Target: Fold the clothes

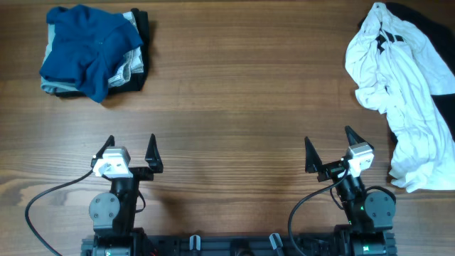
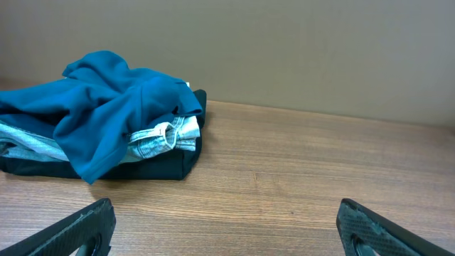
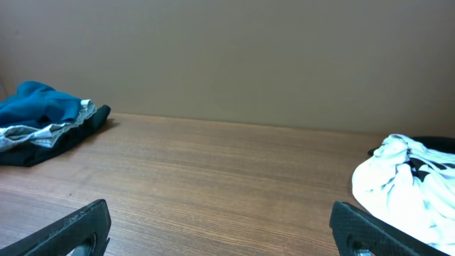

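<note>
White rumpled T-shirt (image 1: 402, 85) far right, soft blue/grey pile (image 1: 92, 53) far left; L gripper (image 1: 131, 142) & R gripper (image 1: 328, 139) jaws apart.

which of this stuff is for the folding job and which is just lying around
For the job: white T-shirt, black garment behind it, blue garment, pale grey garment beneath it, bottom black garment under that pile.
Not for the job: wooden table, black cable by the left arm.

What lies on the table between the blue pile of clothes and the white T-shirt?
Nothing: the overhead view shows only bare wood table between the blue pile and the white T-shirt.
</note>
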